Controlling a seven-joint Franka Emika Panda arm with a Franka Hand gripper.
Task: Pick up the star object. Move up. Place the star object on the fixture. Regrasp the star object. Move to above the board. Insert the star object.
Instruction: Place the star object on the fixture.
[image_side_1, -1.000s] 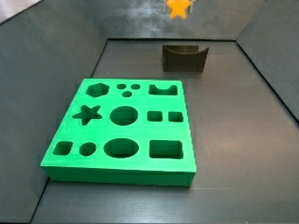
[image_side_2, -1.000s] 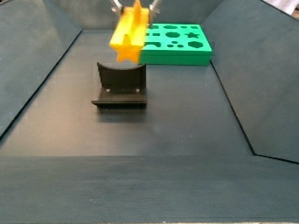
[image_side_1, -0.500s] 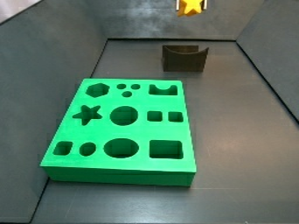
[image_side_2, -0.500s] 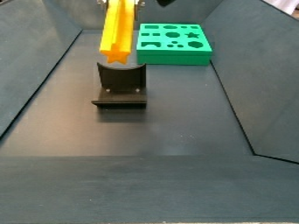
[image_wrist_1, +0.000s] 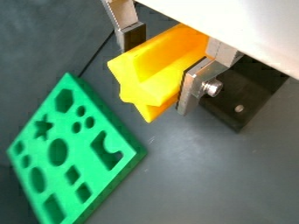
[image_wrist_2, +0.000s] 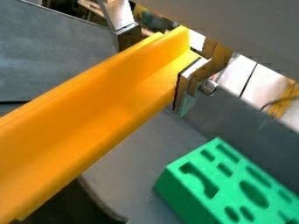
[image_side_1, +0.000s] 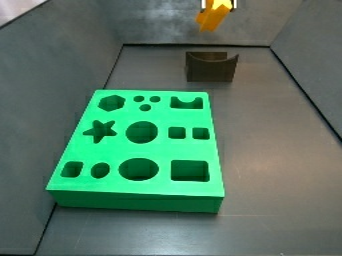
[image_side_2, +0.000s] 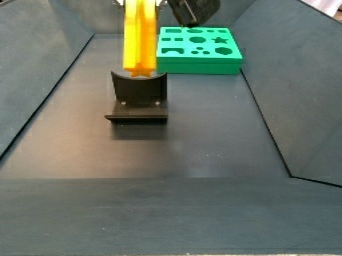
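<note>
The star (image_wrist_1: 156, 70) is held between the fingers (image_wrist_1: 193, 85) of the gripper (image_wrist_1: 163, 63), which is closed on the peg's ridged sides at its upper part, as seen in both wrist views. In a side view the star (image_side_2: 139, 38) hangs nearly upright, its lower end still a little above the notch of the fixture (image_side_2: 138, 97). In a side view the star (image_side_1: 215, 14) shows, above the fixture (image_side_1: 211, 66), which stands near the far edge of the floor. The board (image_side_1: 140, 149) lies flat on the floor, well apart from the fixture, with its star hole (image_side_1: 99, 128) empty; it is also seen in both wrist views (image_wrist_1: 66, 153) (image_wrist_2: 228, 185).

The step in hand is judged to be the placing of the star on the fixture. The pick and the lift appear done; the regrasp, the move above the board and the insertion are not yet done.

The next move calls for the star to be lowered until it is seated in the notch, kept in line with it, and only then released. A release made too early could let the tall peg tip off the fixture.
</note>
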